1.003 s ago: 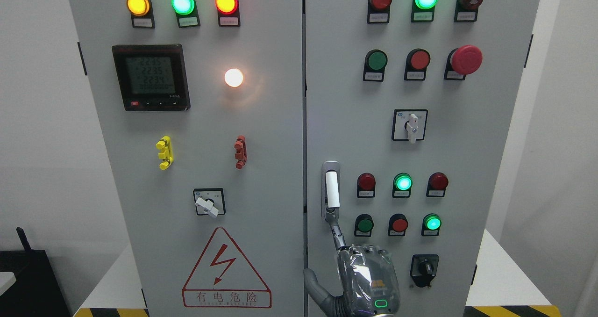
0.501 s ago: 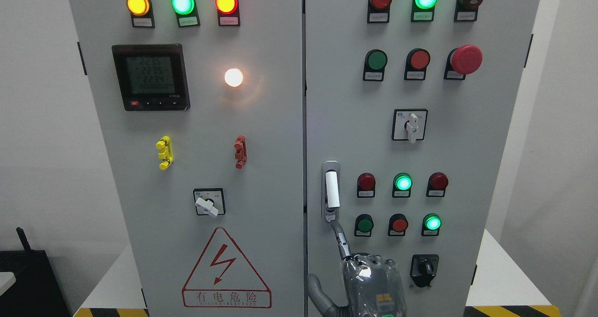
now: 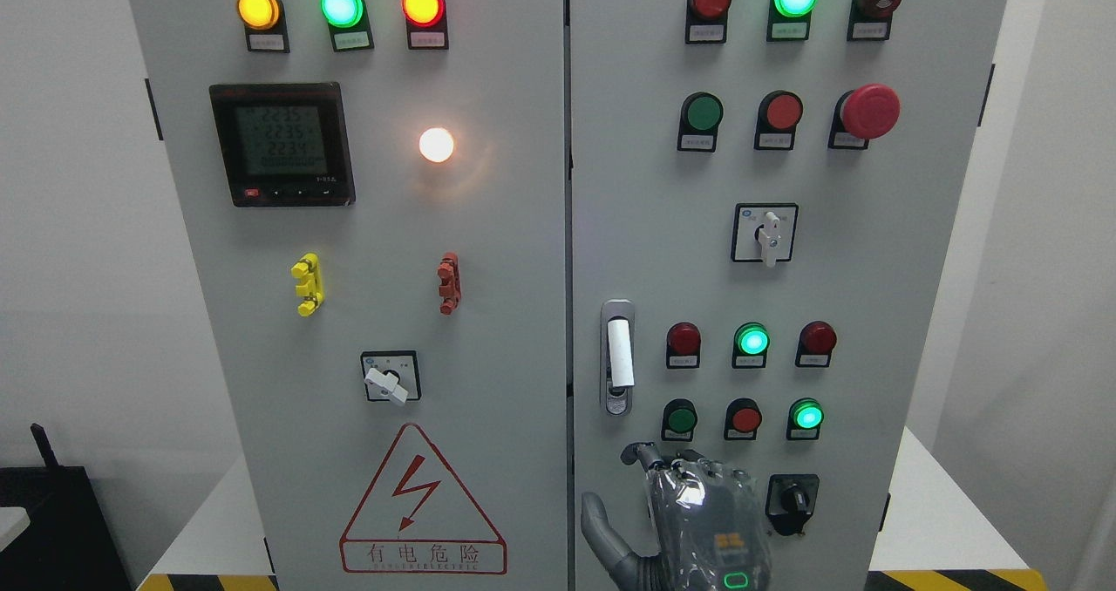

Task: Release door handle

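Observation:
The door handle [image 3: 618, 356] is a white lever in a chrome plate on the left edge of the right cabinet door [image 3: 872, 295], and it stands upright with nothing touching it. My right hand [image 3: 689, 508], wrapped in clear plastic, sits below the handle at the bottom edge, well apart from it. Its index finger [image 3: 643, 458] is bent over, the other fingers are curled away from me, and the thumb [image 3: 602, 534] sticks out to the left. It holds nothing. The left arm does not show.
Both grey cabinet doors are closed. Around the hand are red and green push buttons [image 3: 745, 418] and a black rotary switch [image 3: 792, 502]. The left door [image 3: 488, 356] carries a meter [image 3: 282, 144], a white selector [image 3: 390, 378] and a red warning triangle [image 3: 422, 504].
My right hand has moved slightly right. Its index finger, which reached up to the bottom of the handle plate, has come off and bent over.

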Robot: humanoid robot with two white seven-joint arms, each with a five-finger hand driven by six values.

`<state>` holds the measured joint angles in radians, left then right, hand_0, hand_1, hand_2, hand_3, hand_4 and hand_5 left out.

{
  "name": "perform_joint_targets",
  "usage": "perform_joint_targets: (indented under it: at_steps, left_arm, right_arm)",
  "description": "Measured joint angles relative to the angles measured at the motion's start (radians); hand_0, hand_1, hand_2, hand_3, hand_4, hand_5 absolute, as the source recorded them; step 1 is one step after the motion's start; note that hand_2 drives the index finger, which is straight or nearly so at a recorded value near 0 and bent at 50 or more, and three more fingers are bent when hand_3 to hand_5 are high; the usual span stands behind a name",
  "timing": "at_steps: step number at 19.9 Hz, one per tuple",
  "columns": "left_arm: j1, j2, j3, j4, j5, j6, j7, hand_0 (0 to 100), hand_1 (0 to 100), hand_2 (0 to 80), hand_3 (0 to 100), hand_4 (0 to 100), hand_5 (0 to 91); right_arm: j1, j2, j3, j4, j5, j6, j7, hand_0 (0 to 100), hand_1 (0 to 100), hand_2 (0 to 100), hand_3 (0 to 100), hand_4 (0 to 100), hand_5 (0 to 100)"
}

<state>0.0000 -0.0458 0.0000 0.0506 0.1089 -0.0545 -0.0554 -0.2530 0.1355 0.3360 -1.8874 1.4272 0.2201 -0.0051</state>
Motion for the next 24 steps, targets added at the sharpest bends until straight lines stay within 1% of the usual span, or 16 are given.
perform_joint_targets:
  at_steps: [3, 7, 11, 15, 17, 21, 24]
  left_arm:
    - [0.000, 0.000, 0.000, 0.000, 0.000, 0.000, 0.000, 12, 39, 0.0, 0, 0, 0.0]
    - [0.000, 0.000, 0.000, 0.000, 0.000, 0.000, 0.000, 12, 39, 0.0, 0, 0, 0.0]
    - [0.000, 0.000, 0.000, 0.000, 0.000, 0.000, 0.000, 12, 39, 0.0, 0, 0, 0.0]
    - [0.000, 0.000, 0.000, 0.000, 0.000, 0.000, 0.000, 12, 39, 0.0, 0, 0, 0.0]
    - [0.000, 0.000, 0.000, 0.000, 0.000, 0.000, 0.000, 12, 39, 0.0, 0, 0, 0.0]
    - [0.000, 0.000, 0.000, 0.000, 0.000, 0.000, 0.000, 12, 39, 0.0, 0, 0, 0.0]
    - [0.000, 0.000, 0.000, 0.000, 0.000, 0.000, 0.000, 12, 39, 0.0, 0, 0, 0.0]
  right_arm:
    - [-0.023, 0.000, 0.001, -0.007, 0.006, 0.017, 0.038, 37, 2, 100, 100, 98, 95]
    - [-0.054, 0.000, 0.002, -0.011, 0.017, 0.030, 0.071, 37, 2, 100, 100, 99, 98]
    - [-0.095, 0.000, 0.003, -0.005, 0.029, 0.062, 0.116, 36, 3, 100, 100, 100, 98]
    - [-0.132, 0.000, 0.003, 0.008, 0.039, 0.081, 0.131, 36, 6, 100, 100, 100, 98]
    - [-0.150, 0.001, 0.003, 0.016, 0.042, 0.091, 0.135, 36, 7, 100, 100, 100, 98]
    - [-0.179, 0.001, 0.003, 0.033, 0.045, 0.102, 0.162, 37, 7, 100, 100, 100, 98]
    - [-0.192, 0.001, 0.003, 0.043, 0.046, 0.106, 0.168, 37, 7, 100, 100, 100, 98]
